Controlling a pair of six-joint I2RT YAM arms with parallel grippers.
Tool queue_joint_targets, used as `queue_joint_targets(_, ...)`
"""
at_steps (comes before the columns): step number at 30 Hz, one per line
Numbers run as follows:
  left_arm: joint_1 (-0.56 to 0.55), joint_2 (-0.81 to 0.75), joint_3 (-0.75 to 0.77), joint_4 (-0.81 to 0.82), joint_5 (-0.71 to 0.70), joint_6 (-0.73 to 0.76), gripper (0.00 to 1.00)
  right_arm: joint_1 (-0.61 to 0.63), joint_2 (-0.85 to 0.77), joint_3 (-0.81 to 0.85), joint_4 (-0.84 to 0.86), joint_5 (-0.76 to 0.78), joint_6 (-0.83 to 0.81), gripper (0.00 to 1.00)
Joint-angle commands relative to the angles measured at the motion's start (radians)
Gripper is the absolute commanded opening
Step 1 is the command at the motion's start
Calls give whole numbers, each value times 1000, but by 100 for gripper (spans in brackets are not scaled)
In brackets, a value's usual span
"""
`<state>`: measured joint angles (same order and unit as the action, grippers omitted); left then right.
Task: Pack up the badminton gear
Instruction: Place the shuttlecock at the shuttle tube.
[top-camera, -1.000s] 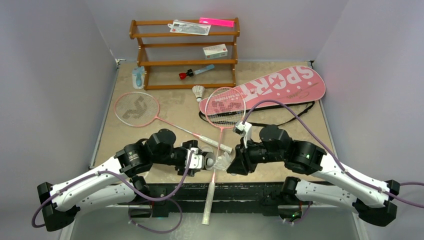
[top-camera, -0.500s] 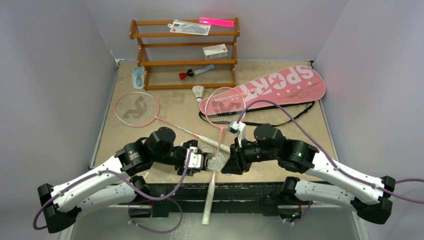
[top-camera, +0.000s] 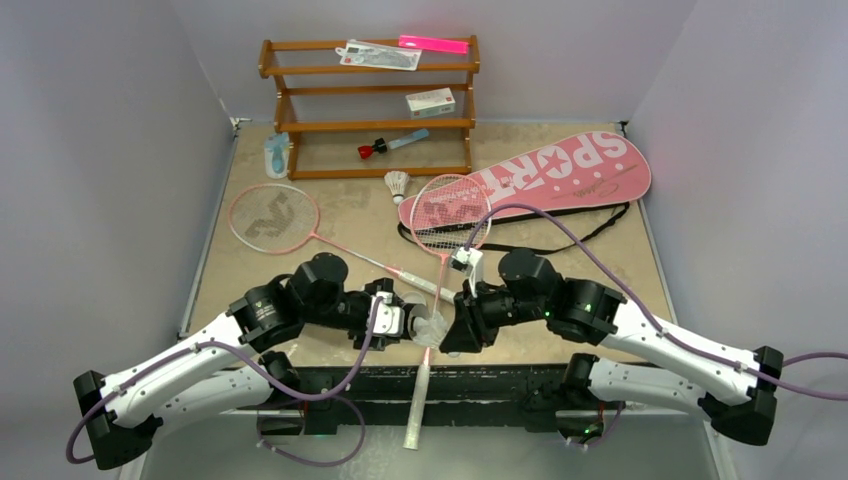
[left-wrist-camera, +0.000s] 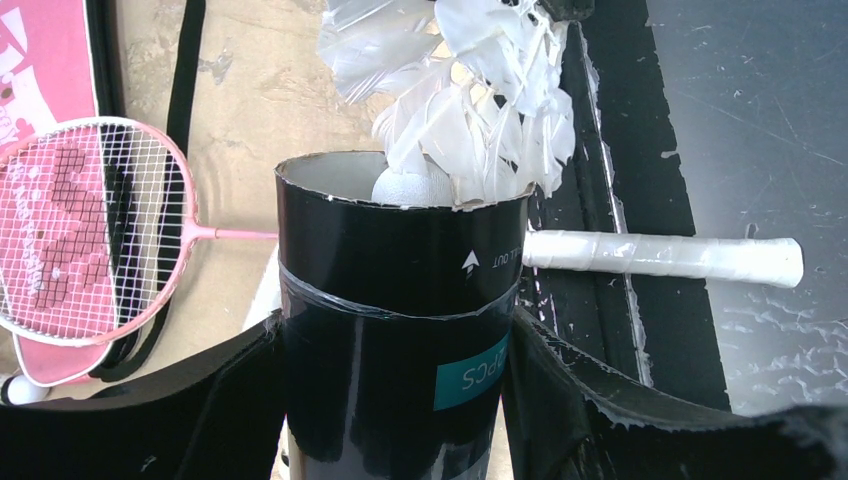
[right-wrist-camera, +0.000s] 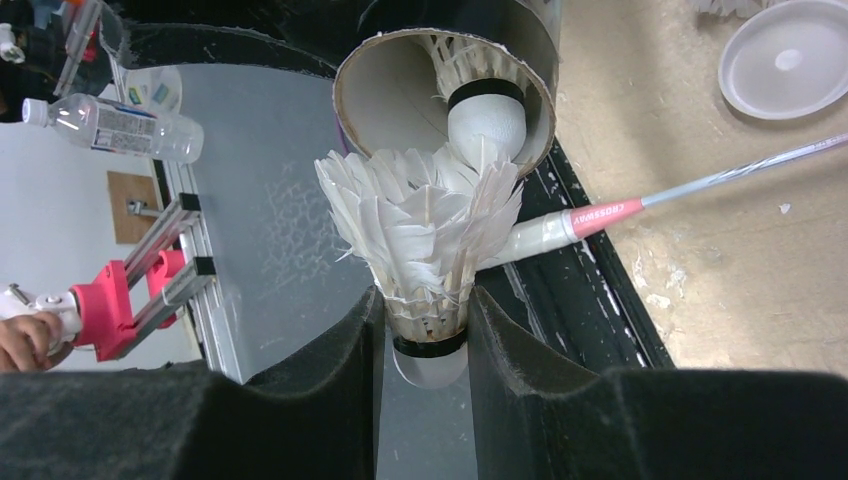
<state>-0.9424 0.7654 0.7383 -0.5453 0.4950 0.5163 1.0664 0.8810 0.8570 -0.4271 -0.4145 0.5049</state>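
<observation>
Pink-framed and strung in white, the first racket (top-camera: 272, 217) lies flat on the far-left part of the table (top-camera: 350, 210), its shaft slanting in toward the arms. Just right of it, the left gripper (left-wrist-camera: 400, 370) clamps the black tube (left-wrist-camera: 400, 290) around its body. Its fingers press against both sides, and the tube's open mouth points at the other arm. Inside that mouth sits the first shuttlecock (right-wrist-camera: 485, 110), cork end outward. Facing it, the right gripper (right-wrist-camera: 425, 340) pinches the second shuttlecock (right-wrist-camera: 425, 230) by its cork base, with the feathers fanned forward and meeting the tube's rim. Beneath both grippers runs the second racket (top-camera: 451, 215). Its white handle sticks out past the table's near edge, and its head rests on the narrow end of the pink SPORT bag (top-camera: 560, 170). The bag lies flat toward the far right. The third shuttlecock (top-camera: 398, 185) stands alone just left of that racket head, in front of the wooden rack (top-camera: 370, 125).
</observation>
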Motion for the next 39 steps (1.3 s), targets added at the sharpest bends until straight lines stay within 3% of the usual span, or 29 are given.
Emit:
queue_joint_targets(1, 9, -7, 21, 30, 34, 10, 36, 0, 13, -6, 23, -37, 5, 32)
queue_joint_targets(16, 10, -3, 21, -13, 143, 66, 36, -2, -43, 38, -35, -25, 30, 31)
queue_joint_targets(39, 14, 65, 24, -28, 136, 73, 36, 0, 20, 109, -184, -76, 57, 24)
